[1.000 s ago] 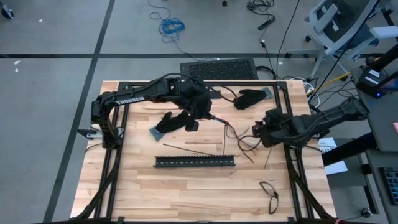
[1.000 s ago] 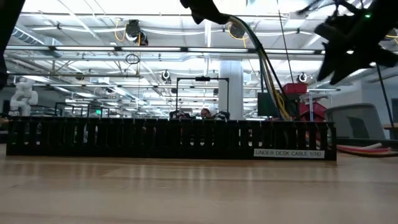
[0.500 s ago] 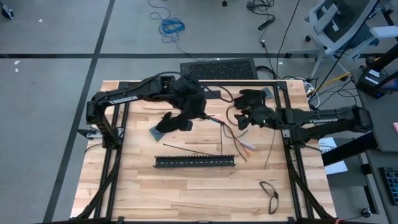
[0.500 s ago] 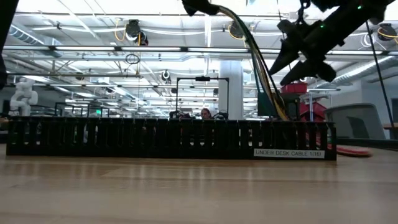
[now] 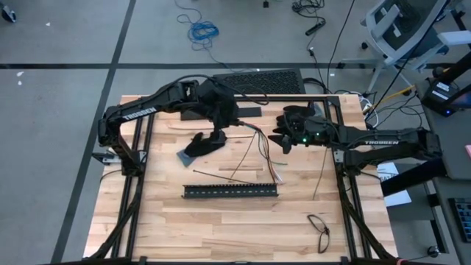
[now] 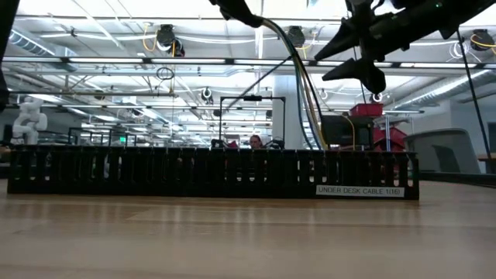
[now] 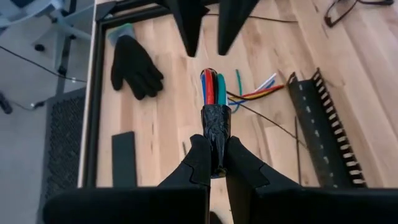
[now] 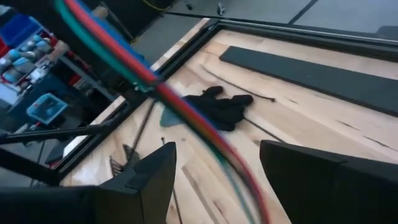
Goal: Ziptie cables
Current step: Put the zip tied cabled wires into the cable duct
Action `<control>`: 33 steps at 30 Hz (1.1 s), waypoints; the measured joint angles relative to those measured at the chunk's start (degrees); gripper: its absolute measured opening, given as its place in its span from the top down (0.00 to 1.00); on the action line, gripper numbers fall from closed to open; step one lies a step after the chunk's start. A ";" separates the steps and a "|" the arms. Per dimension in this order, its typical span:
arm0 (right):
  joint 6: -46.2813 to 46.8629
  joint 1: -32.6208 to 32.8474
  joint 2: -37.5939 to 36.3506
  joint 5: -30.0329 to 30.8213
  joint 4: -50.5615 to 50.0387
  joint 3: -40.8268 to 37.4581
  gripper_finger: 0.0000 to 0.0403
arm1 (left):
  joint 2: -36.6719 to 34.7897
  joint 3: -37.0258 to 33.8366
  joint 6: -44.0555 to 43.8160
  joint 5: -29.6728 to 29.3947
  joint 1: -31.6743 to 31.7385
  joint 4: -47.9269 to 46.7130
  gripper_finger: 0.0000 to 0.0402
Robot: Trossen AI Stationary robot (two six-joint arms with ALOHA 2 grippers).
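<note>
The cables (image 5: 271, 163) are a bundle of thin coloured wires, bound at one end by a black wrap. My left gripper (image 5: 229, 124) is shut on that end, high over the table's far middle. From there the wires (image 6: 298, 85) slope down behind the slotted bar. My right gripper (image 5: 282, 140) is open and almost level, coming from the table's right. Its fingers (image 8: 149, 177) stand just short of the raised bundle (image 8: 186, 106) without visibly touching it. The left wrist view shows them just beyond the wires' bend (image 7: 213, 84). My left gripper pinches the bundle's black-wrapped end (image 7: 216, 127) between its two fingers (image 7: 198, 158). The fingers slant down and lie along the bundle. The wrapped end is lifted clear of the table. The wires run out past the fingertips, bend over and hang slack, their free ends (image 7: 264, 87) low by the table.
A long black slotted bar (image 5: 230, 191) lies across the table's middle. Thin black strips (image 5: 221, 175) lie just beyond it, another (image 5: 318, 180) at the right. One black glove (image 5: 202, 145) lies under my left arm, another (image 5: 298, 114) at the far right. A pair of black-framed glasses (image 5: 319, 228) lies near right.
My right gripper has swung from the table's right edge toward the far middle, tipping up from pointing down to almost level, and now points at the cables from just short of them. My left gripper has risen and drawn a little toward the far edge, lifting the bundle; the free ends have trailed leftward.
</note>
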 joint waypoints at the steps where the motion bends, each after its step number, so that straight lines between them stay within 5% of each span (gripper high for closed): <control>1: -0.29 0.43 0.12 -0.02 0.44 0.00 0.43 | 0.00 0.00 0.50 -0.58 0.07 0.22 0.94; 14: -4.51 1.71 11.56 -0.10 8.22 0.00 0.43 | 0.00 0.00 0.50 -2.30 0.06 3.98 0.94; 33: -21.01 -0.29 10.61 6.03 2.94 4.51 0.43 | -1.03 0.09 0.79 -2.17 -0.05 2.89 0.94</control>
